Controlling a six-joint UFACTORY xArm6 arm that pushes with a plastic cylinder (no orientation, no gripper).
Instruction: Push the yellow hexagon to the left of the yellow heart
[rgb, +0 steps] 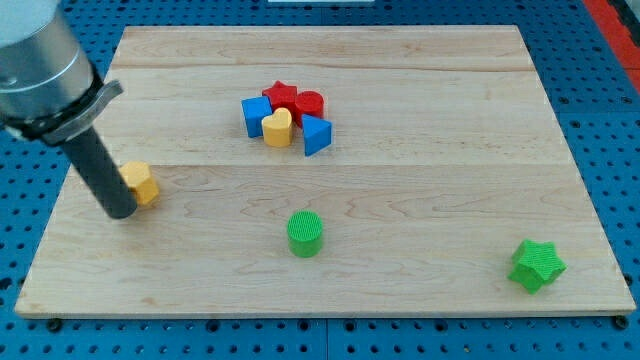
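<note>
left edge of yellow hexagon (142, 183) hidden behind rod; my tip (122, 212) touching it; no gripper fitted.

Pale wood, matt finish

The board (400, 120) shows smooth, light wood grain in planks; the green cylinder (305, 233) looks ribbed; the rod (100, 172) is matt dark.

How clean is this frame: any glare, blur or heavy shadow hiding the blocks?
Camera view: lighting even, no glare on the wooden board; blocks sharp with faint shadows; the arm's upper body at the view's top left looks soft; my tip rests beside the yellow hexagon, covering its left edge.
</note>
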